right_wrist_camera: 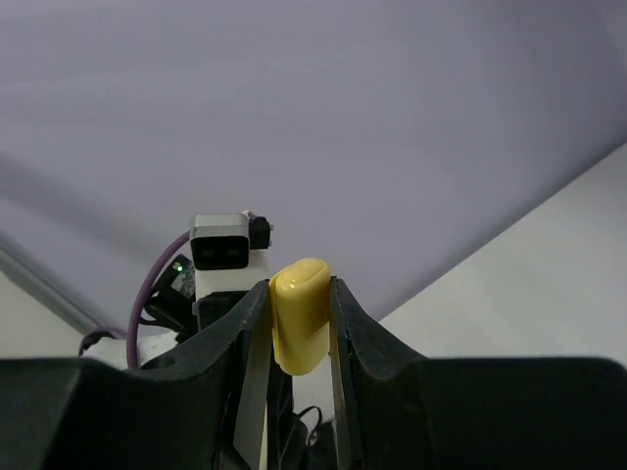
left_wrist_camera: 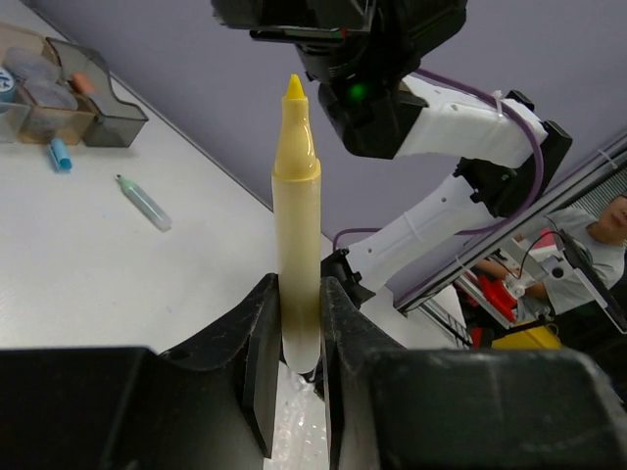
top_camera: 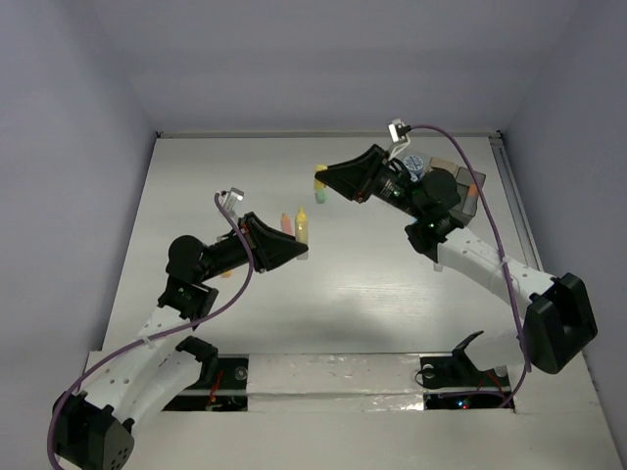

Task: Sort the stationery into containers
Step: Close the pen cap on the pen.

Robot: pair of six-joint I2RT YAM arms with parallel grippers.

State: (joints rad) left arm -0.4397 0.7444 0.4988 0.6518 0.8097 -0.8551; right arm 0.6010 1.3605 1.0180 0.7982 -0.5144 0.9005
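- Left gripper (left_wrist_camera: 299, 290): both black fingers are pressed against the lower barrel of a long yellow felt-tip marker (left_wrist_camera: 296, 215). The marker is uncapped, and its bare pointed nib is aimed at the right arm
- Right gripper (right_wrist_camera: 298, 285): the fingers are clamped on a yellow rounded plastic cap (right_wrist_camera: 299, 323), which is pinched at its sides with its domed end standing proud of the fingertips
- In the top view the left gripper (top_camera: 292, 251) holds the yellow marker (top_camera: 302, 225) over the middle of the white table (top_camera: 372, 294). The right gripper (top_camera: 330, 177) is farther back and to the right, apart from it, with the cap (top_camera: 319, 180) at its tip
- A short pink-orange marker (top_camera: 286, 223) shows just to the left of the yellow marker in the top view
- Amber-brown translucent rectangular box (left_wrist_camera: 39, 125) and smoky grey translucent rectangular box (left_wrist_camera: 118, 122): they stand side by side and touching at the far right of the table, and the right arm largely hides them from above
- A round blue-white patterned roll (left_wrist_camera: 5, 83) lies beside the amber-brown box, and the grey box holds a small orange item too small to identify
- A short blue marker (left_wrist_camera: 61, 154) lies on the table just in front of the boxes
- A pale green marker (left_wrist_camera: 145, 203) lies on the table near the blue one, farther from the boxes
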